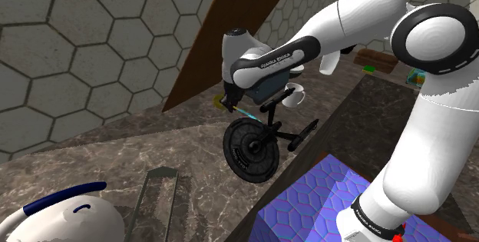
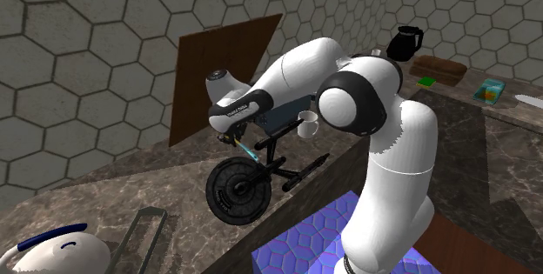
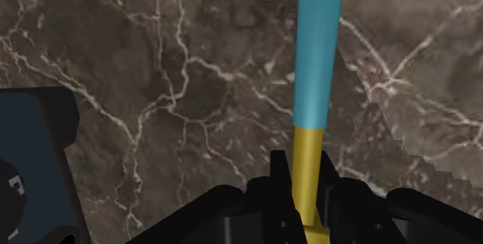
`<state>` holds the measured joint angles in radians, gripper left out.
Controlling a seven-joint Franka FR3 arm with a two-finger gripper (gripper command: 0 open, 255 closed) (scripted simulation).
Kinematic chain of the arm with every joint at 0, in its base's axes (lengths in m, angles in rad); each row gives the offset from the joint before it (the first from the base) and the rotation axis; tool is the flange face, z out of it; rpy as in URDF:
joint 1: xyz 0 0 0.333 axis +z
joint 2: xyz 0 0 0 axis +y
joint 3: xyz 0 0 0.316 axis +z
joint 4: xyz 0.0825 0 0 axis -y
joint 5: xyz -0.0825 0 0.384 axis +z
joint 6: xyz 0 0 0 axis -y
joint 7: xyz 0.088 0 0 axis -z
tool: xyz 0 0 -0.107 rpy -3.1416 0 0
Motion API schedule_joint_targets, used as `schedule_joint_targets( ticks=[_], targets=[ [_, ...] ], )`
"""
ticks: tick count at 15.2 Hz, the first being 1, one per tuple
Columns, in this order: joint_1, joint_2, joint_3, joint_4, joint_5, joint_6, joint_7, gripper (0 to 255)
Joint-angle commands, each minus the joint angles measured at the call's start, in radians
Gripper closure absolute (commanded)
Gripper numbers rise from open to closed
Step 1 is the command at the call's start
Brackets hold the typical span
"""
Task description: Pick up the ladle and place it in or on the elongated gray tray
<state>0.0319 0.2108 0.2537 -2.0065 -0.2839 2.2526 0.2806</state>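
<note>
The black gripper (image 3: 303,171) was clamped narrowly on the ladle (image 3: 316,64), its fingers (image 3: 280,179) pressed against either side of the yellow stretch of the handle. Beyond them the handle turned teal and ran out over the dark veined marble counter (image 3: 155,87) (the bowl end was out of sight, so whether it touched the stone could not be told). In the shoulder view the gripper (image 1: 229,104) hung just above a black wheeled device (image 1: 252,150), with a short bit of the teal handle (image 1: 246,113) showing below the hand. The elongated gray tray (image 1: 157,194) lay well apart, toward that view's lower left, near a white vessel with a blue handle (image 1: 57,213). A brown board (image 1: 222,41) leaned against the hexagon-tiled wall.
</note>
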Motion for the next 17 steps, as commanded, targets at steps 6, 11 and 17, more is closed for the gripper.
schedule_joint_targets(
  ticks=[6,11,17],
  targets=[
    [-0.004,-0.049,0.007,0.043,0.031,-0.084,-0.031,255],
    [-0.005,-0.075,0.010,0.080,0.047,-0.144,-0.049,255],
    [-0.005,-0.096,0.012,0.122,0.061,-0.204,-0.066,255]
  ],
)
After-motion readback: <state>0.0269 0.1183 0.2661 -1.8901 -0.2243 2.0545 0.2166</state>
